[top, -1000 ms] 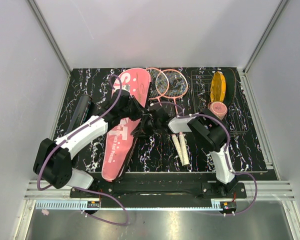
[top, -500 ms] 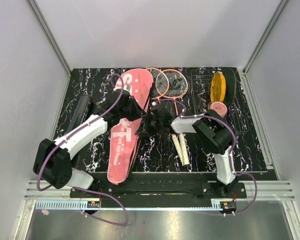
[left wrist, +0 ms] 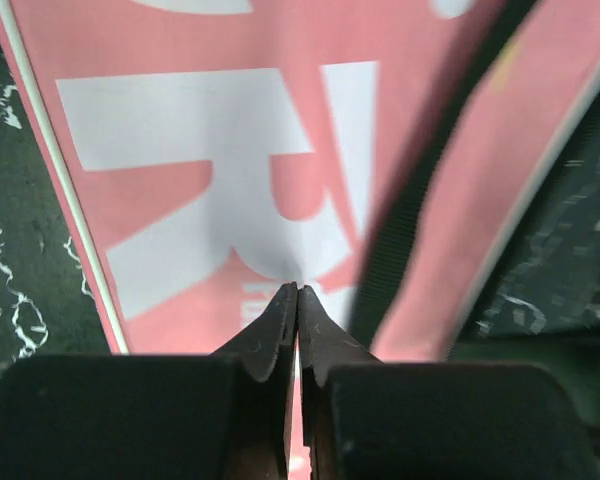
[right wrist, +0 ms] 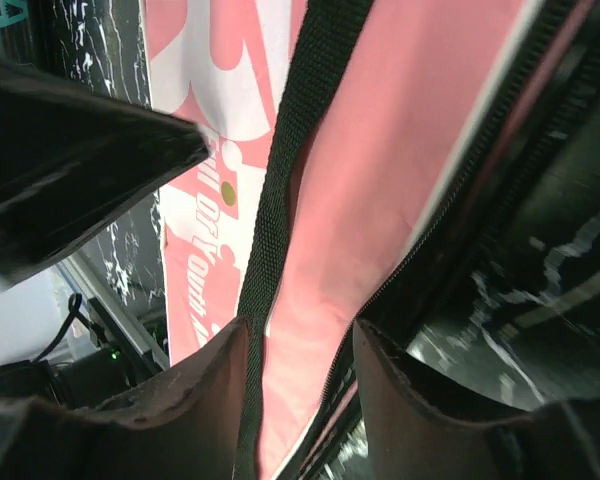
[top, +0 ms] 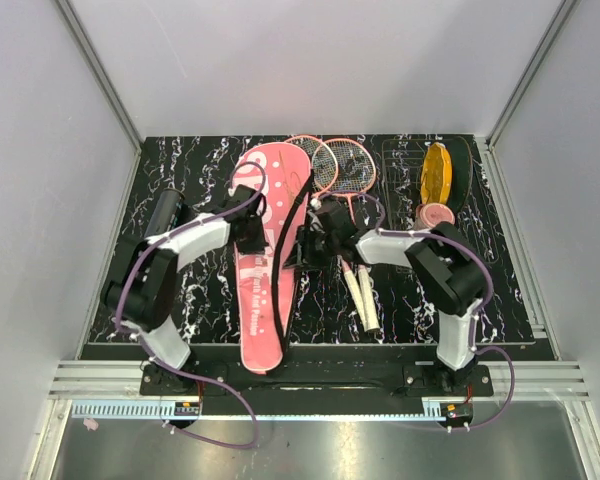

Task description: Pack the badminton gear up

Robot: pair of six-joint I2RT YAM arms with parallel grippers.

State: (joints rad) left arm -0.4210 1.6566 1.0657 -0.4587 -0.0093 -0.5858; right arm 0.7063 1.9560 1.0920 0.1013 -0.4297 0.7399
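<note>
The long pink cover lies lengthwise down the table's middle, a black strap running along its right side. My left gripper hovers over the cover's upper left part; in the left wrist view the gripper is shut with nothing between its tips, above the white lettering. My right gripper sits at the cover's right edge; the right wrist view shows it open, straddling the strap and zipped edge. Two pink rackets lie right of the cover, white handles toward me. A black tube lies at the far left.
A yellow oval disc and a small pinkish cup rest in a dark wire rack at the back right. Grey walls close in the table on three sides. The rail holding both arm bases runs along the near edge.
The cover has swung straighter, its near end shifting right. My left arm has folded back to the left, its gripper staying over the cover. The right gripper's jaws have widened round the cover's edge.
</note>
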